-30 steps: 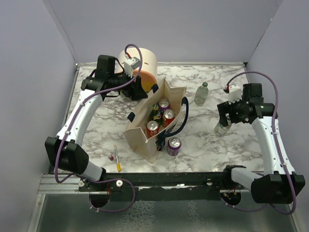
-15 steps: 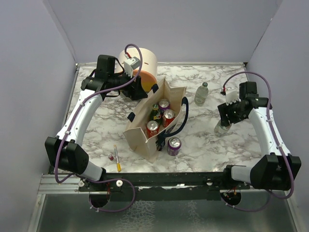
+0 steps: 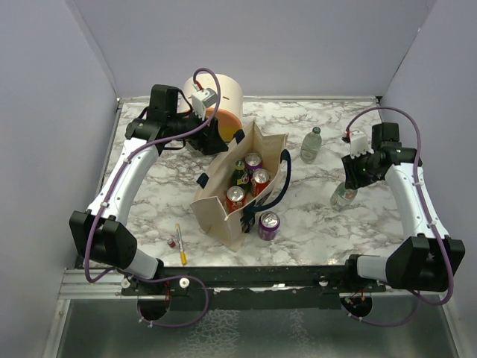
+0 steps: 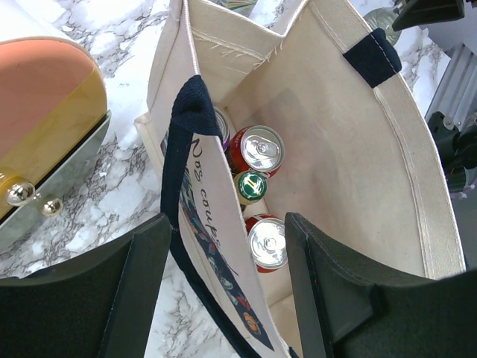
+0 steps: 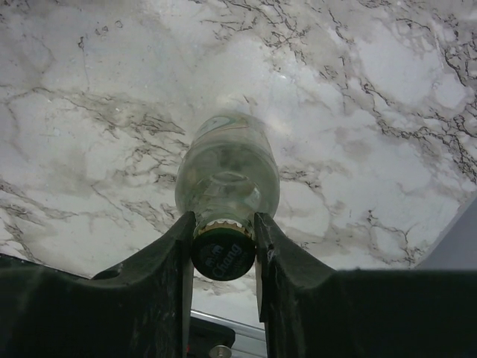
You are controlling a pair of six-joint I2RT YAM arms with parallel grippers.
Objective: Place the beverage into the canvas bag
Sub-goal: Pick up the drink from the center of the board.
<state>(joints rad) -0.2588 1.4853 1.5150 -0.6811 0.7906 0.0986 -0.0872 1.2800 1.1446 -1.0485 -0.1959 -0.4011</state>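
The beverage in hand is a clear glass bottle with a green cap, standing on the marble at the right. My right gripper is above it. In the right wrist view both fingers press the cap of the bottle, so the right gripper is shut on it. The canvas bag stands open mid-table with several cans inside. My left gripper is open, its fingers standing either side of the bag's printed wall and navy handle without pinching them.
A second clear bottle stands behind the bag to the right. A purple can sits at the bag's near corner. A cream-and-orange box is at the back left. A yellow pen lies near the front edge.
My right gripper has closed from wide open onto the bottle's cap, and the right arm has shifted slightly down. The left arm and the bag have not moved.
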